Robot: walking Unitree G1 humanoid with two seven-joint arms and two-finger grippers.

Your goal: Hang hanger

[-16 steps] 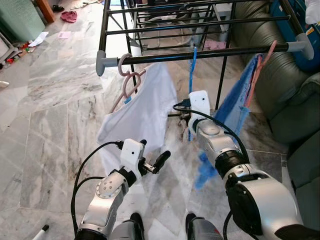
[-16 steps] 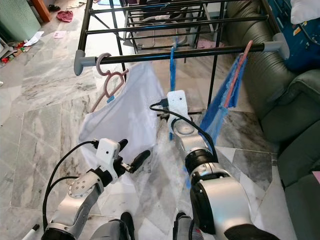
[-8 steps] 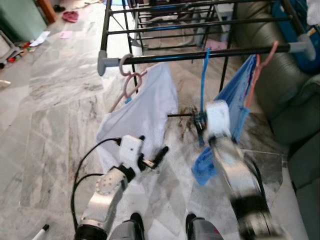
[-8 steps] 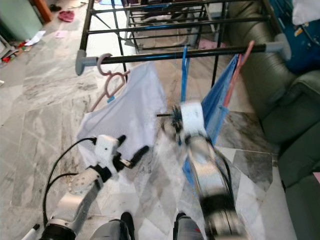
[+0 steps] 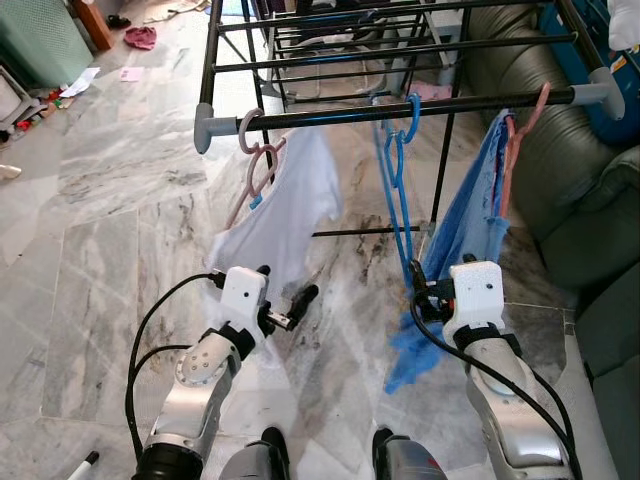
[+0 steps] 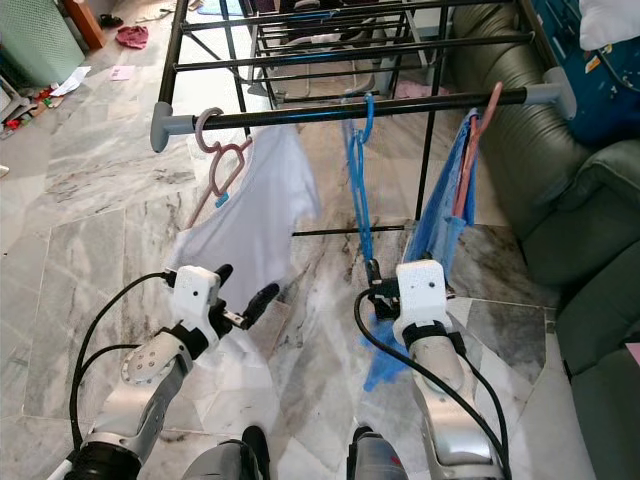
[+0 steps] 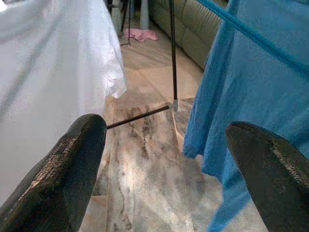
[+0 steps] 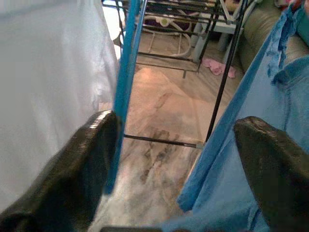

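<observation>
Three hangers hang on the front rail of the drying rack: a pink hanger with a white garment, an empty blue hanger, and a salmon hanger with a blue garment. The left gripper is raised below the white garment, fingers wide, empty. The right gripper sits below the blue hanger, fingers wide, empty.

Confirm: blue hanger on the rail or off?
On. The blue hanger hangs by its hook from the rack's front rail, free of the open right gripper.
</observation>
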